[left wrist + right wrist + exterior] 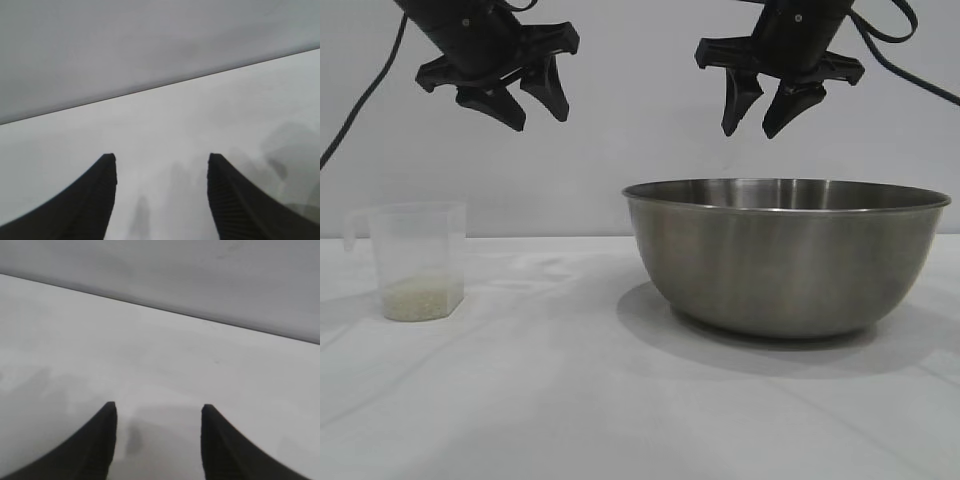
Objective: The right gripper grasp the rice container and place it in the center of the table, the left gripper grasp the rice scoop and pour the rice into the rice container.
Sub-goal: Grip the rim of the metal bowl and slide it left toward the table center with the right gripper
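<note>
Hanging high above the bench (570,400), both well clear of everything: the left hand (533,108) over the space just right of the rice scoop (412,260), the right hand (760,118) over the rice container (785,255), each with fingers (95,200) parted and gripping nothing. Standing upright at the left of the white cloth, the rice scoop, carrying a thin layer of rice (420,298) at its bottom, handle turned leftwards; sitting well apart at the right, the steel rice container, inside hidden, so probably empty but not possible to tell.
</note>
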Action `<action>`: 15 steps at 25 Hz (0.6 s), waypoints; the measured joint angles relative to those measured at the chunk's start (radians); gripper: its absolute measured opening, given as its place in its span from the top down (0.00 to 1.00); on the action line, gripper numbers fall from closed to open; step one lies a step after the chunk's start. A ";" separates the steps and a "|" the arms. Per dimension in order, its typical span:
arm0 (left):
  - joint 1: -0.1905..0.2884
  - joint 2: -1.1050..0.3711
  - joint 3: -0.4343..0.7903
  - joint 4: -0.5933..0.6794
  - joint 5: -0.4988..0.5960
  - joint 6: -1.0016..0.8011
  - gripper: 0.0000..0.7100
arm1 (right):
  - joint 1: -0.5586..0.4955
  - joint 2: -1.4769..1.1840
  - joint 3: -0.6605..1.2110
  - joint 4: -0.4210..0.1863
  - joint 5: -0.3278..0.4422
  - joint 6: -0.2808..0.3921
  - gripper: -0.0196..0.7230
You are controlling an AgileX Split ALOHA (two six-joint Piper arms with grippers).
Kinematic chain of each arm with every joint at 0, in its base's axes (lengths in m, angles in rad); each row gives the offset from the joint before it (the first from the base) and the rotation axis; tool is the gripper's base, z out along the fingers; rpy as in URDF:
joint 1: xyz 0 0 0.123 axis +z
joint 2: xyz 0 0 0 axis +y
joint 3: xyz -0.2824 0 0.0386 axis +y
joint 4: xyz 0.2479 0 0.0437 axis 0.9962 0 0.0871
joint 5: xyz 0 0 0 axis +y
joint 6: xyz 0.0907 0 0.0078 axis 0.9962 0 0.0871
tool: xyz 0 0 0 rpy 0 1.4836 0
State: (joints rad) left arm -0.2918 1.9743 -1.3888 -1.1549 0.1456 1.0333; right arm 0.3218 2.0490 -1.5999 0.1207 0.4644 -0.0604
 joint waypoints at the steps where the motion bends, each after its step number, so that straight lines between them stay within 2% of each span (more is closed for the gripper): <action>1: 0.000 0.000 0.000 0.000 0.000 0.000 0.52 | 0.000 0.000 0.000 0.000 0.000 0.000 0.54; 11: 0.000 0.000 0.000 0.000 0.000 0.000 0.52 | 0.000 0.000 0.000 0.000 0.007 0.000 0.54; 15: 0.000 0.000 0.000 0.000 0.000 0.000 0.52 | 0.000 -0.006 0.000 -0.035 0.073 0.000 0.54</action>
State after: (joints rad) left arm -0.2918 1.9743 -1.3888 -1.1549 0.1456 1.0333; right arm 0.3218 2.0428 -1.5999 0.0860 0.5378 -0.0604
